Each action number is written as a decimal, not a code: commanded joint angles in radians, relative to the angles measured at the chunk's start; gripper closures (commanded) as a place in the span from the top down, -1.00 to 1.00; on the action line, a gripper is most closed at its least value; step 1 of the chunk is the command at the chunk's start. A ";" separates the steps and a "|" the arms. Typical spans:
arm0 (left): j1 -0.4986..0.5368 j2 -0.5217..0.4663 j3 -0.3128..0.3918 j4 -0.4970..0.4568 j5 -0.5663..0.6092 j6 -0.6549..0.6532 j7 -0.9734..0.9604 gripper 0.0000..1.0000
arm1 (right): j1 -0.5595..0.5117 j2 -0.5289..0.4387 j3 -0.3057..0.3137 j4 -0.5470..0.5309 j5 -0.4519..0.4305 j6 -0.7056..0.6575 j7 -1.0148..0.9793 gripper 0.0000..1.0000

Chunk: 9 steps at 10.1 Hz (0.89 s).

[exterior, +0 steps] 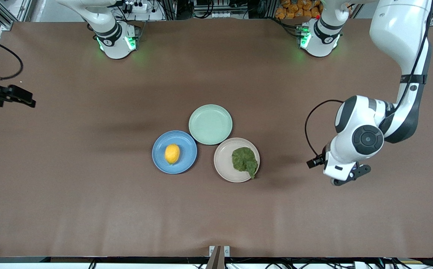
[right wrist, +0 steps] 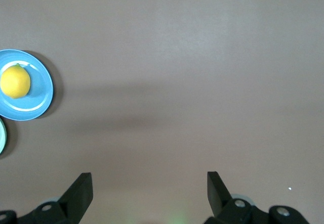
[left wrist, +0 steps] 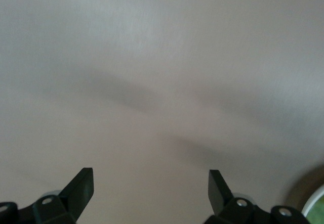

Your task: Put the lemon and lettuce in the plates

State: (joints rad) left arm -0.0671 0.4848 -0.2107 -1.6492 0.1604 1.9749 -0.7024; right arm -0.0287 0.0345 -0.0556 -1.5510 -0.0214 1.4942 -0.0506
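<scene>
The yellow lemon [exterior: 172, 153] lies in the blue plate [exterior: 186, 147]. The dark green lettuce [exterior: 244, 160] lies in the beige plate [exterior: 223, 161], with its stem tip over the rim. My left gripper [left wrist: 151, 176] is open and empty over bare table, beside the beige plate toward the left arm's end; the front view shows its hand [exterior: 345, 173]. My right gripper [right wrist: 149, 181] is open and empty over bare table at the right arm's end [exterior: 20, 98]. The right wrist view shows the lemon [right wrist: 15, 81] in the blue plate [right wrist: 39, 95].
A pale green plate [exterior: 210, 124] stands empty, touching both other plates and farther from the front camera. Its edge shows in the right wrist view [right wrist: 1, 135]. The brown table [exterior: 89, 194] is bare around the three plates.
</scene>
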 commanded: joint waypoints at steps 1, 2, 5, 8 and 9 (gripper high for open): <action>0.007 -0.206 0.043 -0.171 -0.080 0.004 0.127 1.00 | -0.010 -0.002 0.010 0.061 -0.006 -0.084 0.009 1.00; 0.009 -0.274 0.075 -0.179 -0.116 0.004 0.197 1.00 | -0.010 -0.007 0.011 0.075 -0.003 -0.125 0.011 1.00; 0.036 -0.379 0.082 -0.146 -0.133 0.012 0.256 1.00 | -0.004 -0.033 0.019 0.094 0.001 -0.193 0.073 1.00; 0.036 -0.454 0.080 -0.111 -0.157 -0.034 0.383 1.00 | 0.001 -0.031 0.019 0.092 0.004 -0.181 0.080 1.00; 0.036 -0.454 0.082 -0.057 -0.166 -0.101 0.429 1.00 | 0.001 -0.028 0.019 0.082 0.004 -0.148 0.078 1.00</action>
State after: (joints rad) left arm -0.0335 0.0496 -0.1308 -1.7534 0.0301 1.9457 -0.3468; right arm -0.0261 0.0077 -0.0412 -1.4622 -0.0199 1.3234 0.0100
